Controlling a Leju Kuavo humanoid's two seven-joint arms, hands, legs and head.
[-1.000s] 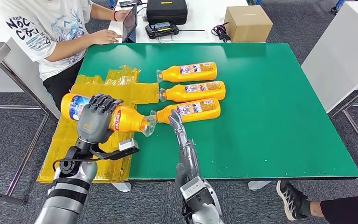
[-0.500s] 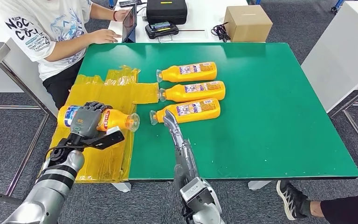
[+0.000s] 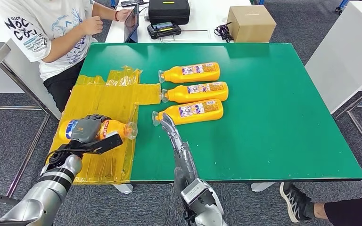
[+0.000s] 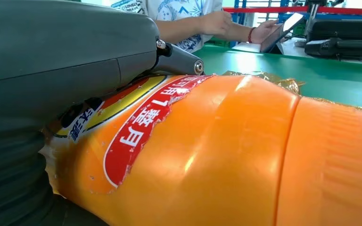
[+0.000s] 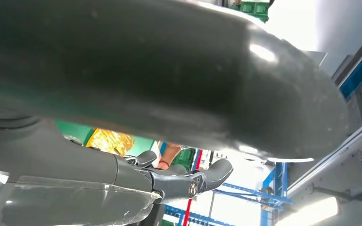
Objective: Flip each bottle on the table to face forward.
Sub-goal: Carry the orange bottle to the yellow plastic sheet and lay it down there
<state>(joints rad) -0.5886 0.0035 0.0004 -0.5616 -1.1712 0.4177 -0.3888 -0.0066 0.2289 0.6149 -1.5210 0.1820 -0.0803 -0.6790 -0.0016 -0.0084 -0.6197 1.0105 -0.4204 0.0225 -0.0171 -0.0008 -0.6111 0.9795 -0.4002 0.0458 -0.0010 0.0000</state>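
My left hand (image 3: 86,129) clamps the orange plastic bottle (image 3: 114,127) over the yellow plastic sheet (image 3: 104,99); I should lay it label-up, while my right hand (image 3: 168,127) looks open, though partly hidden.

Orange bottles (image 3: 195,92) lie on a green table (image 3: 273,108) beside yellow plastic (image 3: 106,101).

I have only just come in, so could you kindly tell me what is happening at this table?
The left robot hand grips an orange bottle lying on the yellow plastic sheet at the edge of the green table. The right robot hand is stretched out, fingers straight, high above the table, well clear of the three bottles lying in a row. A person sits at the far corner.
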